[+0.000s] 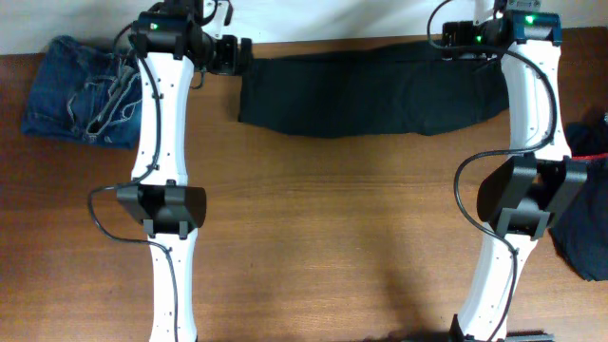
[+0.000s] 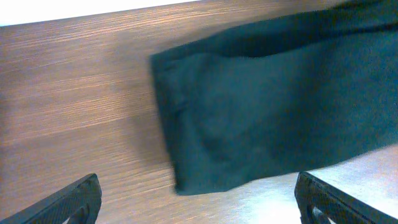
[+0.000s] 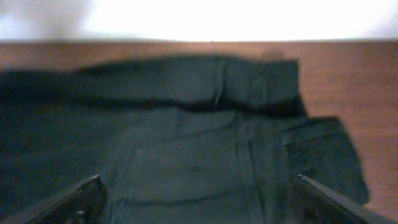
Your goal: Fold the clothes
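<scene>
Lying on the table (image 1: 332,237): black trousers (image 1: 370,95), spread flat and lengthwise along the far edge, between the two grippers.
Trousers, left end: in the left wrist view, a blunt leg end on bare wood, with a slightly rumpled edge.
Trousers, right end: in the right wrist view, the waist, with seams and a pocket outline. A strip along the far side is folded over. This view is blurred.
Left gripper (image 2: 199,199): jaws wide apart with nothing between them, over the leg end. The tips do not touch the cloth.
Right gripper (image 3: 199,196): jaws wide apart, holding nothing, over the waist.
Jeans (image 1: 81,90): a crumpled blue heap at the far left corner, beside the left arm (image 1: 161,142), apart from the trousers.
Dark garment (image 1: 584,228): at the right edge, beside the right arm (image 1: 532,114), cut off by the frame. A reddish bit shows near its top.
</scene>
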Available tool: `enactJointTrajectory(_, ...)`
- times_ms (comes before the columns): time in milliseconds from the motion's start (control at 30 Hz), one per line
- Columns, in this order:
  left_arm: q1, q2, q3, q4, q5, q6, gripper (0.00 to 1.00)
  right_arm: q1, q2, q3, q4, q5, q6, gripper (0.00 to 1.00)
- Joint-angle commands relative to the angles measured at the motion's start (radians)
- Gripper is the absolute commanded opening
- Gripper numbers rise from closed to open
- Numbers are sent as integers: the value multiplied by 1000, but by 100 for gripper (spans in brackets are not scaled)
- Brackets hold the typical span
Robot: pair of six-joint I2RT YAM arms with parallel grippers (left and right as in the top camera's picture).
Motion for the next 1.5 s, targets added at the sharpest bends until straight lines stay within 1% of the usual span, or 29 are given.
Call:
enactJointTrajectory(0, -65, 82, -7, 48, 150, 17, 99, -6, 43, -51, -4, -60, 4, 84)
enactJointTrajectory(33, -79, 106, -7, 68, 163, 17, 99, -6, 49, -60, -2, -61, 4, 73)
enactJointTrajectory(67, -96, 137, -7, 95, 188, 18, 99, -5, 56, -68, 1, -62, 4, 54)
enactJointTrajectory(100, -105, 151, -7, 108, 198, 18, 99, -5, 64, -75, 5, -63, 5, 41)
enactJointTrajectory(167, -136, 209, -7, 152, 212, 17, 99, -6, 84, -79, 6, -84, 4, 21)
enactJointTrajectory(200, -147, 229, -7, 164, 212, 18, 89, -6, 90, -80, 9, -86, 4, 16)
enactJointTrajectory(233, -159, 256, -7, 183, 212, 16, 70, -6, 102, -82, 20, -89, 5, 7)
enactJointTrajectory(267, -163, 271, -7, 194, 211, 10, 62, -6, 112, -84, 30, -89, 5, 4)
enactJointTrajectory(333, -166, 299, -7, 209, 208, 10, 52, -6, 122, -84, 46, -88, 4, 4)
enactJointTrajectory(367, -166, 306, -7, 211, 209, 10, 50, -6, 129, -84, 57, -88, 4, 4)
enactJointTrajectory(400, -159, 320, -7, 212, 206, 10, 45, -6, 133, -84, 69, -87, 4, 4)
enactJointTrajectory(467, -145, 332, -7, 213, 193, 10, 40, -7, 144, -85, 90, -84, 3, 4)
enactJointTrajectory(533, -124, 343, -7, 212, 165, 10, 37, -11, 161, -85, 107, -81, 4, 4)
enactJointTrajectory(633, -84, 363, -7, 189, 156, 10, 37, -23, 199, -86, 113, -53, 5, 4)
enactJointTrajectory(733, -46, 368, -7, 151, 129, 10, 37, -46, 227, -87, 89, 32, 13, 4)
enactJointTrajectory(800, -29, 368, -7, 124, 81, 10, 37, -63, 235, -88, 67, 37, 13, 4)
enactJointTrajectory(867, -20, 368, -7, 100, 65, 11, 37, -76, 241, -88, 58, 37, 13, 4)
enactJointTrajectory(1067, -14, 368, -7, 45, 65, 11, 37, -95, 250, -94, 38, 37, 16, 4)
enactJointTrajectory(1133, -15, 368, -7, -1, 65, 11, 37, -96, 250, -101, 20, 39, 16, 4)
enactJointTrajectory(1167, -14, 368, -7, -18, 52, 10, 38, -97, 250, -105, 11, 43, 16, 4)
enactJointTrajectory(1233, -14, 368, -7, -46, 5, 10, 43, -98, 250, -110, -5, 60, 16, 4)
enactJointTrajectory(1267, -14, 368, -7, -77, -63, 10, 48, -98, 250, -114, -17, 111, 43, 4)
enactJointTrajectory(1300, -14, 368, -7, -95, -94, 10, 49, -98, 250, -114, -24, 151, 74, 4)
enactJointTrajectory(1367, -14, 368, -7, -140, -150, 9, 49, -98, 250, -114, -47, 203, 113, 4)
enactJointTrajectory(1433, -14, 368, -7, -175, -159, 6, 44, -98, 250, -114, -82, 206, 140, 4)
enactJointTrajectory(1467, -14, 368, -7, -193, -159, 6, 43, -98, 250, -114, -99, 206, 145, 4)
